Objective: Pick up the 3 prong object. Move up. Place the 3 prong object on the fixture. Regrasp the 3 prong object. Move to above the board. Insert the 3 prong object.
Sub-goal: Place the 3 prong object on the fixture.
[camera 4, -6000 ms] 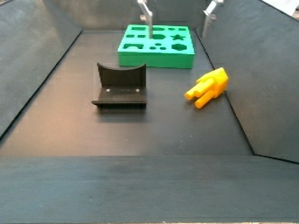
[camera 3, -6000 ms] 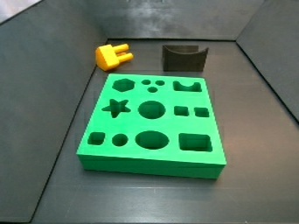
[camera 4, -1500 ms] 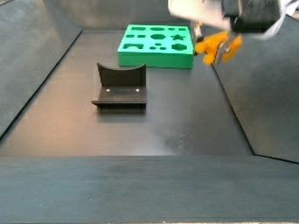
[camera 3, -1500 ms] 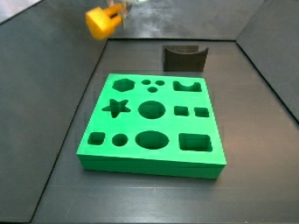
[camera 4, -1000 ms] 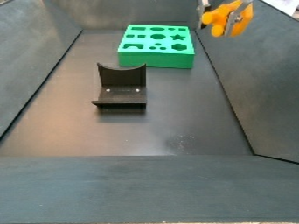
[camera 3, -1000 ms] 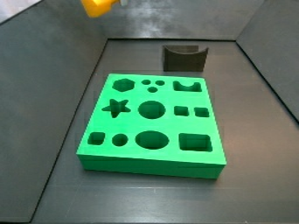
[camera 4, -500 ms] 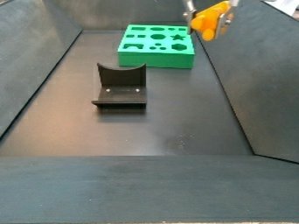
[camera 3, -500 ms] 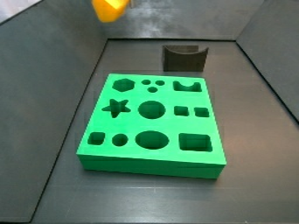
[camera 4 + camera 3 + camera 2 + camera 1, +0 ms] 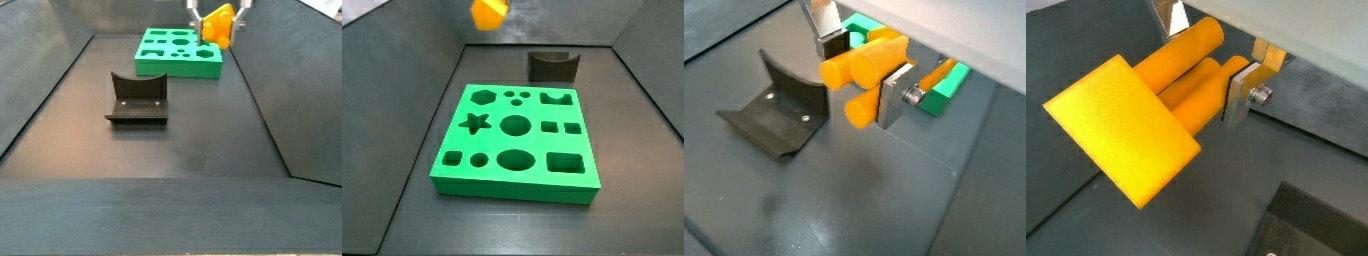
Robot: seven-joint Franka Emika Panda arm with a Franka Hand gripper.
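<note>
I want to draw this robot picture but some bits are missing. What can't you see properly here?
- The claw: in both side views, its body is cut off by the picture's edge.
- The 3 prong object: in a side view it is a blurry blob.
- The board: mostly hidden behind the claw and piece in a wrist view.
- The fixture: its base plate is hidden behind its wall in a side view.

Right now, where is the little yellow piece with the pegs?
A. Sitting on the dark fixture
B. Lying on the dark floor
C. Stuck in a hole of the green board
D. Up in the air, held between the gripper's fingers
D. In a wrist view the 3 prong object sits clamped in the gripper, well above the floor, with the fixture empty below and the board holding nothing in its holes.
</note>
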